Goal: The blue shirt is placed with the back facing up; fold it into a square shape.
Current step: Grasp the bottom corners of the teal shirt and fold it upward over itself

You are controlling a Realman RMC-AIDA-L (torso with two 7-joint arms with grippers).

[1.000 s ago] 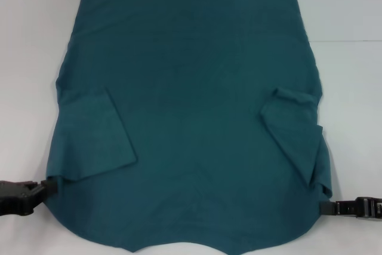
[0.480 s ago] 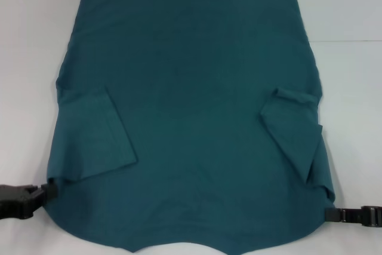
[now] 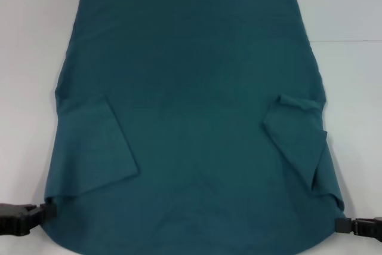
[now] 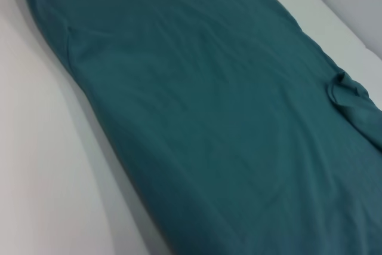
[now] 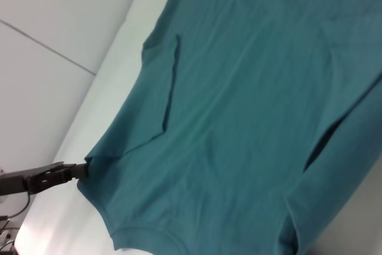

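The blue shirt (image 3: 191, 106) lies spread flat on the white table, plain side up, and fills most of the head view. Both short sleeves are folded inward onto the body, one sleeve (image 3: 95, 147) on the left and the other sleeve (image 3: 298, 141) on the right. My left gripper (image 3: 45, 210) is shut on the shirt's near left corner, low against the table. My right gripper (image 3: 339, 225) is shut on the near right corner. In the right wrist view the left gripper (image 5: 83, 170) pinches the shirt's edge beside the collar band (image 5: 143, 237). The shirt's near edge runs out of the head view.
The white table (image 3: 352, 117) shows bare on both sides of the shirt, with a thin seam line (image 3: 346, 41) at the far right. In the left wrist view bare table (image 4: 48, 177) lies beside the shirt's long side edge.
Both grippers have moved toward me, dragging the shirt's near corners with them. The curved near collar edge has slid out of the head view, and the far hem has come slightly closer.
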